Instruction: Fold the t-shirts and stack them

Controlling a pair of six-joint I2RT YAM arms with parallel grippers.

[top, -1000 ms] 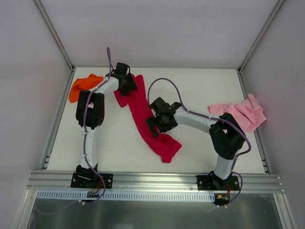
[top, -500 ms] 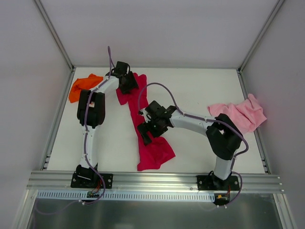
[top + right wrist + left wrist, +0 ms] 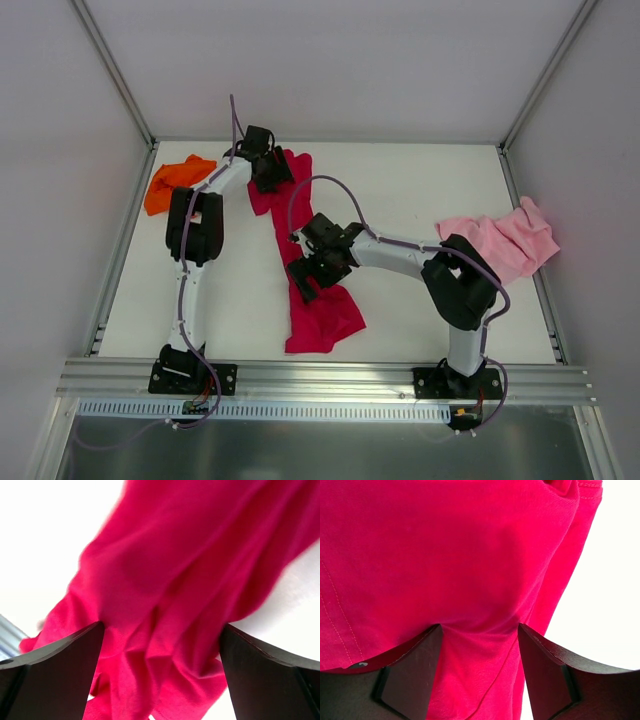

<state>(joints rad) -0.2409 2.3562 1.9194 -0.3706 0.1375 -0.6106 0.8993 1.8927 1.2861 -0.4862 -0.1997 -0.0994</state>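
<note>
The crimson red t-shirt lies as a long crumpled strip from the back of the table down toward the front edge. My left gripper sits on its far end. In the left wrist view the left gripper has its jaws apart, with red cloth spread between and under them. My right gripper rests on the strip's middle. Its jaws stand wide open over bunched red folds. The orange t-shirt lies crumpled at the back left, and the pink t-shirt at the right.
A white table is enclosed by white walls, with metal rails along its left and right edges. An aluminium rail carrying both arm bases runs along the front.
My right gripper has swept left and slightly forward, pulling the red shirt's lower part leftward so the strip now runs nearly straight. The left gripper has stayed at the far end, its jaws a little wider.
</note>
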